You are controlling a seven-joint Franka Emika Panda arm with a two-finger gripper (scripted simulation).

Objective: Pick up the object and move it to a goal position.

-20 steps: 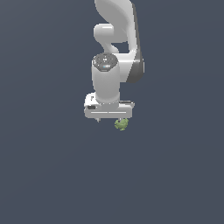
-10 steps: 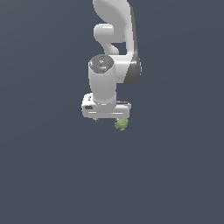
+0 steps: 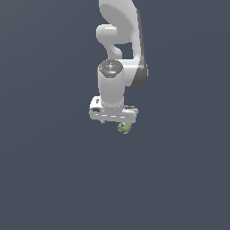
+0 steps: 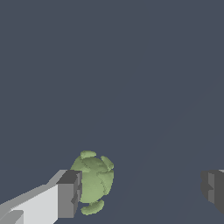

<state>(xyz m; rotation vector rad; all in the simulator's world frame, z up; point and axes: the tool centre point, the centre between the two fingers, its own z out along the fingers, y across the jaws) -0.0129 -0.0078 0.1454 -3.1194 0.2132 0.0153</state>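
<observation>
Olive-green object (image 4: pixel 94 181) first: on my wrist feed it is a small, roundish lump with a bumpy, lobed skin, matte, with little nubs sticking out at its rim. It sits right against the inner face of one dark grey finger pad (image 4: pixel 69 194); I read that as touching, though the angle leaves me unsure. The other pad (image 4: pixel 213 188) is far off across the gap, so the gripper (image 4: pixel 141 192) stands wide open with nothing clamped.

From the exterior view I see the same object (image 3: pixel 124 128) peeking out just under the white hand, toward the exterior view's right end of the gripper (image 3: pixel 114 122). The fingers themselves are mostly hidden there behind the hand body.

The Panda arm (image 3: pixel 120 49) is smooth, glossy white plastic with rounded joints and a dark grey band at the wrist; a round grey cap with small markings tops the last joint. The finger mount beside the pad looks like a flat pale grey block with squared edges.

The surface (image 4: pixel 131 65) all around is a plain, flat, dark slate-blue field, featureless and untextured in both feeds.
</observation>
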